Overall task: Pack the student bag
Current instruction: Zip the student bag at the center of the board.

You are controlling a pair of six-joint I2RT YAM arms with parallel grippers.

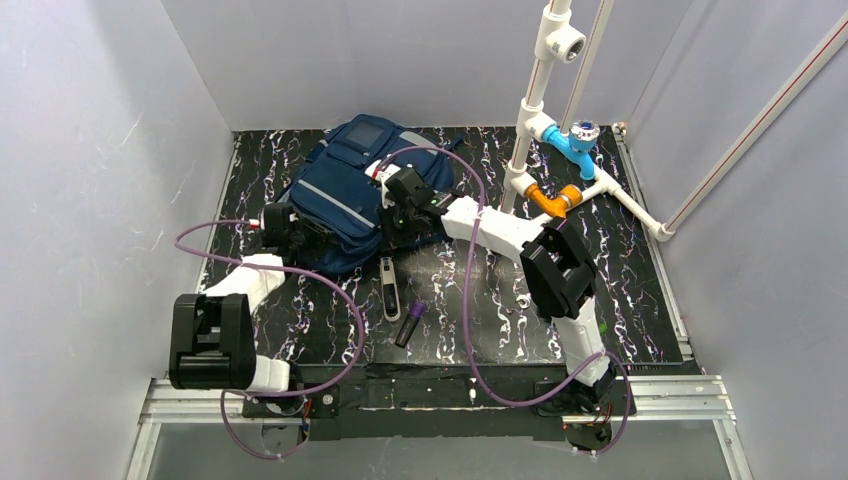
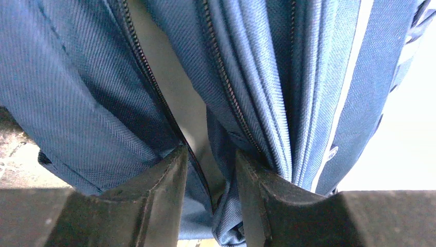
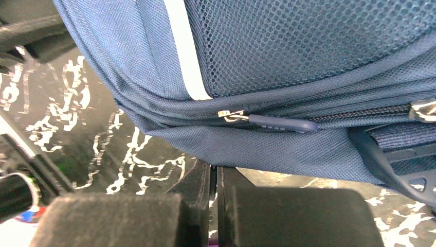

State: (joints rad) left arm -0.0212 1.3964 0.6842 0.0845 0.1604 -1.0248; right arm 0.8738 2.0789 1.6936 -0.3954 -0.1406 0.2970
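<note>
Left arm (image 1: 250, 282) and right arm (image 1: 497, 229) are built of white links and boxy black joint housings. A purple cable (image 1: 466, 300) is routed along each. Left tool (image 2: 211, 159) fingers (image 2: 154, 200) are moulded in matte black.

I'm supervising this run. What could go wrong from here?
1. The left gripper straddles bag fabric beside the zipper. It may catch only loose cloth and slip off.
2. Pulling could drag the bag over the marker lying close by.
</note>
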